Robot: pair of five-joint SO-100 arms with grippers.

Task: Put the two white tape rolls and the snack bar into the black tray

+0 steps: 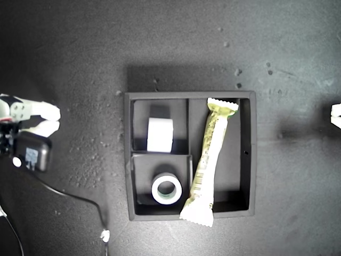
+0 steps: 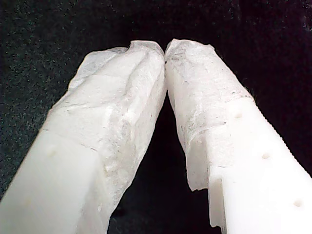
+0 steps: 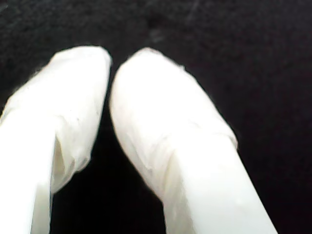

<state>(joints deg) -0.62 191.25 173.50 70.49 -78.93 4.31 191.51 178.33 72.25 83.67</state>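
The black tray sits at the middle of the exterior view. An all-white tape roll stands on edge in one small compartment. The tape roll with a greenish core lies flat in the other. The snack bar lies slanted in the long compartment, with one crimped end overlapping the tray wall. My first gripper is shut and holds nothing; only dark surface lies beyond it. My second gripper is likewise shut and bare. The wrist views do not tell which arm is which.
An arm's white fingers reach in at the exterior view's left edge, and another arm's tip shows at its right edge. A small black box with a cable hangs below the former. The dark mat is speckled.
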